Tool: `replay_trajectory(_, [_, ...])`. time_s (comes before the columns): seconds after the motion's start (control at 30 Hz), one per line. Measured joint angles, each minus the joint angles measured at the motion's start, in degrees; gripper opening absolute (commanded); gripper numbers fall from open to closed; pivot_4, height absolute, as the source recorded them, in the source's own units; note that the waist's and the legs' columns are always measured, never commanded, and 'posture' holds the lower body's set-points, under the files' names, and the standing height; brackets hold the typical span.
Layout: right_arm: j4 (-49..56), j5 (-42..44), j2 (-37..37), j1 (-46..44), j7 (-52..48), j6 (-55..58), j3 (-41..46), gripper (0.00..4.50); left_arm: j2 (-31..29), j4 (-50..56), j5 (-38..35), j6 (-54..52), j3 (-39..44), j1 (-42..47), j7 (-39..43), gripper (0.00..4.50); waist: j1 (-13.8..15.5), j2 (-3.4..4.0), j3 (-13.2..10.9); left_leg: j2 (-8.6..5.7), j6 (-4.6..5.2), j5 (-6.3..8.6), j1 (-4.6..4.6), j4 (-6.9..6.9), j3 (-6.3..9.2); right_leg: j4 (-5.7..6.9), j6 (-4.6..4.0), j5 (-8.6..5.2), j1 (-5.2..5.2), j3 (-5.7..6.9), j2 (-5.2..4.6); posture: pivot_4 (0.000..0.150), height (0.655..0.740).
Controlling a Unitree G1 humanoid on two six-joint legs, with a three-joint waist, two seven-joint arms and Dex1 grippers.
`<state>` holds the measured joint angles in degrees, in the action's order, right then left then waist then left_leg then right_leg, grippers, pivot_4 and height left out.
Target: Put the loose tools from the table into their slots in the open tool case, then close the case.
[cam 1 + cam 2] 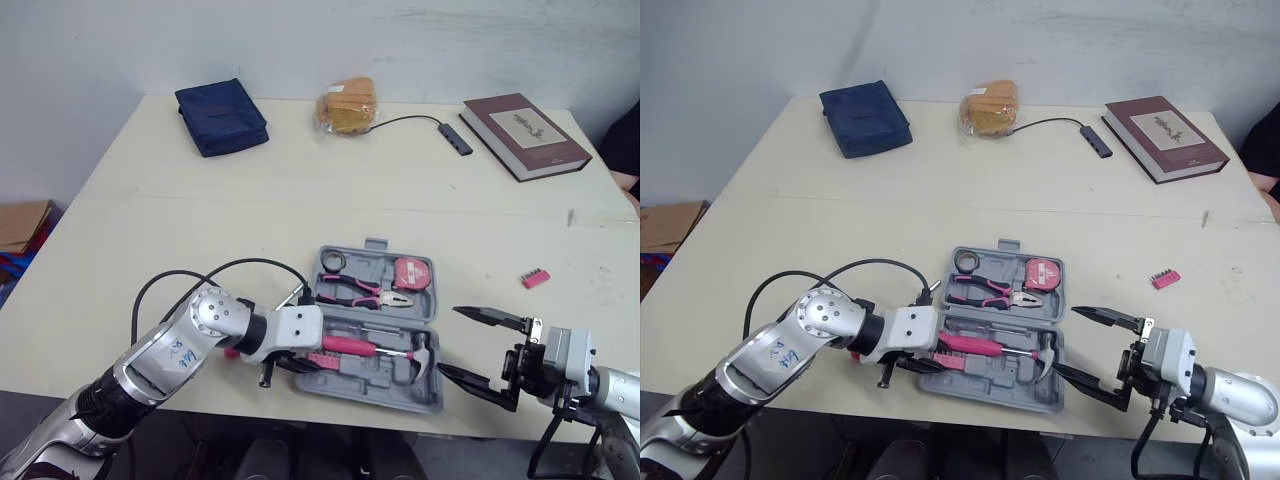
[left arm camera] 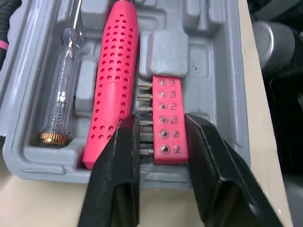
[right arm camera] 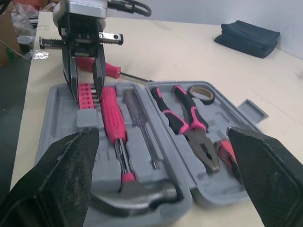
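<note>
The grey tool case [image 1: 345, 385] lies open at the table's front edge. It holds pink pliers [image 1: 365, 292], a tape measure [image 1: 410, 275], a black tape roll [image 1: 333, 262], a pink-handled hammer [image 1: 352, 346] and a clear-handled screwdriver [image 2: 59, 94]. My left gripper [image 2: 162, 122] is at the case's front left corner, partly open around a pink bit holder [image 2: 169, 94] that lies in its slot beside the hammer handle. A second pink bit holder [image 1: 535, 277] lies on the table to the right. A pink screwdriver [image 3: 99, 68] lies beside the case, behind the left gripper. My right gripper [image 1: 450, 340] stands wide open just right of the case.
Along the table's back lie a blue pouch [image 1: 222, 117], a bagged bun [image 1: 347, 107], a USB hub [image 1: 455, 138] with its cable, and a brown book [image 1: 525, 135]. A black cable loops over my left arm near the case.
</note>
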<state>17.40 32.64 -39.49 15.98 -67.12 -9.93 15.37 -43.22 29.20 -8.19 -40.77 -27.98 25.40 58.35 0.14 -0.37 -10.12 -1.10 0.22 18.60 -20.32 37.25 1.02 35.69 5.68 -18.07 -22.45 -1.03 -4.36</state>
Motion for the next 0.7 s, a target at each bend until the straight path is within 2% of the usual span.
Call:
replay_trajectory(0.07, [0.57, 0.09, 0.07, 0.06, 0.63, 0.59, -0.17, 4.5, -0.06, 0.35, -1.63, 2.82, 1.69, -1.77, 1.08, 3.18, -0.02, -0.02, -0.01, 0.01, -0.01, 0.0, -0.01, 0.0, 0.01, 0.0, 0.0, 0.0, -0.01, 0.0, 0.0, 0.15, 0.74])
replay_trajectory(0.37, [0.61, 0.12, 0.23, 0.52, 0.8, 1.43, -0.31, 4.5, -2.94, 2.52, -9.46, 10.22, 11.83, -4.48, 6.86, 3.18, -0.18, -0.04, -0.02, 0.02, -0.04, -0.03, 0.01, -0.01, 0.01, 0.02, 0.0, 0.0, -0.01, 0.01, -0.01, 0.15, 0.74])
replay_trajectory(0.47, [0.61, 0.1, 0.33, 0.42, 0.65, 1.42, -0.5, 4.5, -0.23, 0.81, -11.96, 15.32, 16.25, -5.79, 7.18, 2.38, -0.1, -0.04, -0.02, 0.01, -0.03, -0.02, 0.0, 0.0, 0.0, -0.01, 0.0, 0.0, 0.0, 0.01, -0.03, 0.15, 0.74])
replay_trajectory(0.57, [0.59, 0.07, 0.55, 0.4, 0.41, 1.36, -1.3, 4.5, 3.18, -2.91, -14.57, 18.57, 18.96, -7.5, 6.62, 1.15, -0.08, -0.04, -0.02, 0.01, -0.03, -0.01, 0.0, 0.01, 0.01, -0.01, 0.0, 0.0, 0.0, 0.03, -0.02, 0.15, 0.74])
replay_trajectory(0.6, [0.59, 0.05, 0.71, 0.59, 0.36, 1.33, -1.4, 4.5, 3.15, -4.19, -14.54, 18.78, 18.99, -8.38, 6.29, 0.55, -0.15, -0.05, -0.03, 0.01, -0.03, -0.02, 0.0, 0.0, 0.01, 0.0, 0.0, 0.0, -0.01, 0.03, 0.0, 0.15, 0.74])
replay_trajectory(0.67, [0.53, 0.02, 0.8, 0.94, 0.38, 1.32, -1.39, 4.5, 2.84, -5.92, -13.47, 19.5, 18.69, -9.55, 6.16, 0.04, -0.24, -0.04, -0.03, 0.01, -0.03, -0.02, 0.01, 0.0, 0.0, 0.02, 0.0, 0.0, -0.01, 0.02, 0.0, 0.15, 0.74])
replay_trajectory(0.7, [0.53, 0.01, 0.8, 1.15, 0.39, 1.31, -1.39, 4.5, 2.49, -6.83, -12.48, 20.22, 18.16, -10.23, 6.19, 0.04, -0.23, -0.04, -0.03, 0.01, -0.03, -0.02, 0.02, 0.0, 0.0, 0.02, 0.0, 0.0, -0.01, 0.02, 0.0, 0.15, 0.74])
